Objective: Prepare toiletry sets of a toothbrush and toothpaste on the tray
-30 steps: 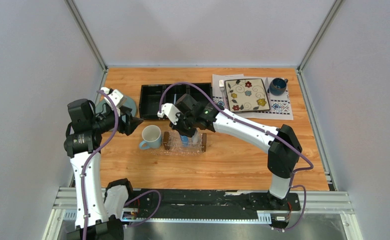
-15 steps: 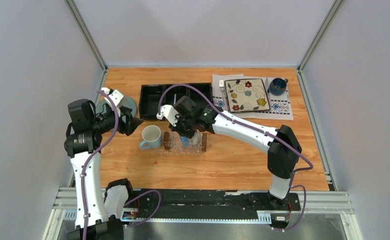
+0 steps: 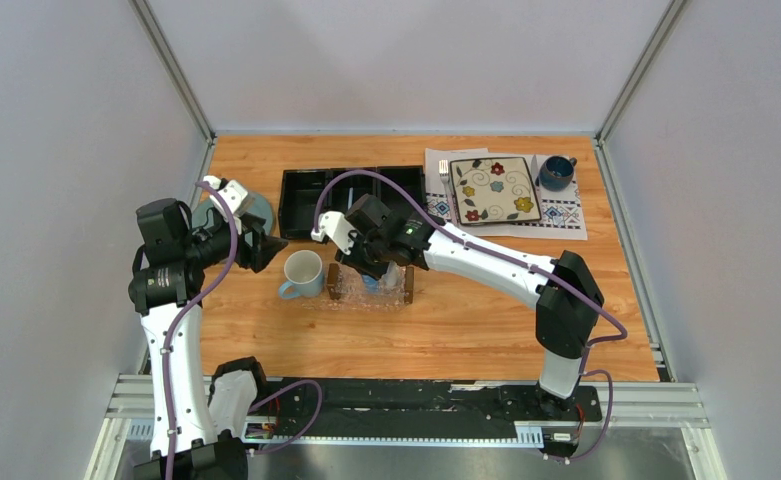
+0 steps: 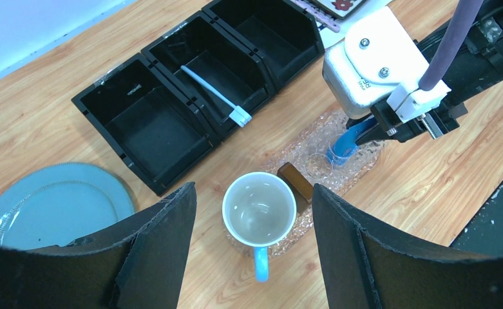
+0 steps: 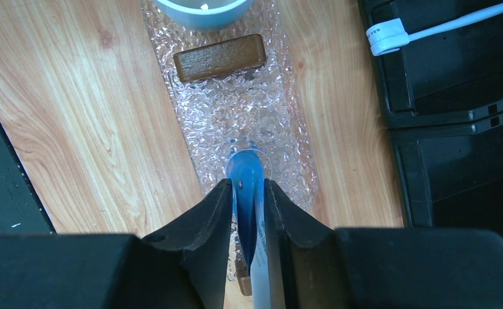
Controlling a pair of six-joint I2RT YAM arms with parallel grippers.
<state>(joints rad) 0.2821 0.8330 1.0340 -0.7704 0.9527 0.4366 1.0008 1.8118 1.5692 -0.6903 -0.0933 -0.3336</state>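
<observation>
The tray [image 5: 236, 106] lies on a wooden table [image 3: 466, 320], pale walls [image 3: 406, 60] around.

One toothbrush [image 4: 213, 95], one tray [image 5: 236, 109], one organizer [image 4: 147, 134]

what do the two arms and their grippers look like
Both are white link shells with black joint housings, the left arm and right arm alike. A purple cable loops along each. Each wrist carries a white screwed block and broad matte black fingers.
</observation>
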